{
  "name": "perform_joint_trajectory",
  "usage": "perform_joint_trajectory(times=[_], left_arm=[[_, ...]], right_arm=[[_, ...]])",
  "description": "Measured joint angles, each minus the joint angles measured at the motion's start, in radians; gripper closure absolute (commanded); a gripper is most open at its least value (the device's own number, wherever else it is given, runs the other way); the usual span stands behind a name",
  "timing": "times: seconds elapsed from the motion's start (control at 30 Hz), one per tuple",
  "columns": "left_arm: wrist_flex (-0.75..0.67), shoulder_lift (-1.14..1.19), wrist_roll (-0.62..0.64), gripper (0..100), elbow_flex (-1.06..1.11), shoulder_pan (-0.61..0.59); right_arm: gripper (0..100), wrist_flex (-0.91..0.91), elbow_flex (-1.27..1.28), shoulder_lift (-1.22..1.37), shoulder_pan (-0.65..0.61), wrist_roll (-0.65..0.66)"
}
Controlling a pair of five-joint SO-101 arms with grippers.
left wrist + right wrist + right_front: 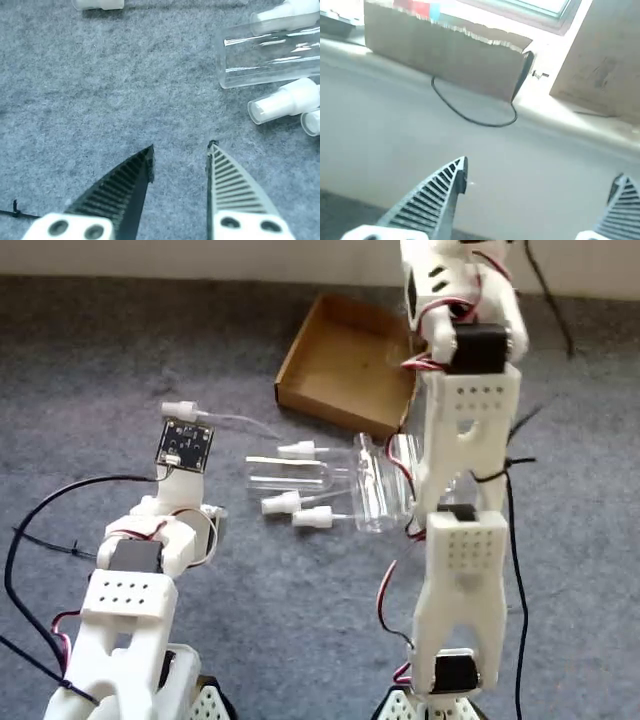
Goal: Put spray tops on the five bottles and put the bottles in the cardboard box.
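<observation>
clear bottles (300,472) lie on their sides mid tabletop (300,630), loose spray tops (282,504) just beside them.
cardboard box (345,365) sits near, behind the bottles. my left jaws are open over bare tabletop, near a bottle & 2 tops. my right jaws gape wide, up beside the box.

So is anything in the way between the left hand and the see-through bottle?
No, nothing visible is. The left hand is open over bare grey carpet, and the clear bottle lies on its side just beyond. A white spray top lies close beside the bottle, not between them.
</observation>
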Motion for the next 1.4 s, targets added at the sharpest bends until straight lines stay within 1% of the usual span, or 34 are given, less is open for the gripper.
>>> perform_joint_trajectory(times=[0.13,0.2,0.23,0.33,0.4,0.5,0.57,0.63,0.73,0.9,1.0,1.1,1.17,1.23,1.33,1.4], left_arm=[[-0.041,0.0,0.0,83,0.028,0.0],[-0.058,0.0,0.0,83,0.032,0.0],[-0.063,0.0,0.0,83,0.037,0.0],[-0.069,0.0,0.0,84,0.043,0.0],[-0.069,0.0,0.0,84,0.043,0.0],[-0.071,0.0,0.0,84,0.043,0.0],[-0.071,0.0,0.0,84,0.043,0.0],[-0.071,0.0,0.0,84,0.043,0.0],[-0.071,0.0,0.0,84,0.043,0.0],[-0.071,0.0,0.0,84,0.043,0.0],[-0.071,0.0,0.0,84,0.043,0.0],[-0.071,0.0,0.0,84,0.043,0.0],[-0.071,0.0,0.0,84,0.043,0.0],[-0.071,0.0,0.0,84,0.043,0.0],[-0.078,0.0,0.0,84,0.063,0.0],[-0.098,0.0,0.0,84,0.075,0.0]], right_arm=[[61.0,0.23,-0.002,-0.227,0.0,0.0],[63.5,0.377,-0.014,-0.338,0.0,0.0],[66.6,0.462,-0.018,-0.39,0.0,0.0],[80.7,0.686,-0.031,-0.516,0.0,0.0],[85.8,0.726,-0.031,-0.568,0.002,-0.008],[84.4,0.735,0.029,-0.638,0.04,-0.009],[82.9,0.736,0.137,-0.697,0.055,-0.009],[82.3,0.736,0.301,-0.776,0.083,-0.009],[82.1,0.736,0.626,-0.95,0.127,-0.011],[82.4,0.735,1.28,-1.318,0.129,-0.011],[82.1,0.666,1.666,-1.517,0.138,-0.011],[81.5,0.62,1.995,-1.662,0.152,-0.006],[77.6,0.598,2.159,-1.676,0.158,0.049],[73.3,0.535,2.275,-1.643,0.193,0.106],[71.2,0.384,2.375,-1.55,0.262,0.138],[71.2,0.302,2.38,-1.458,0.27,0.144]])
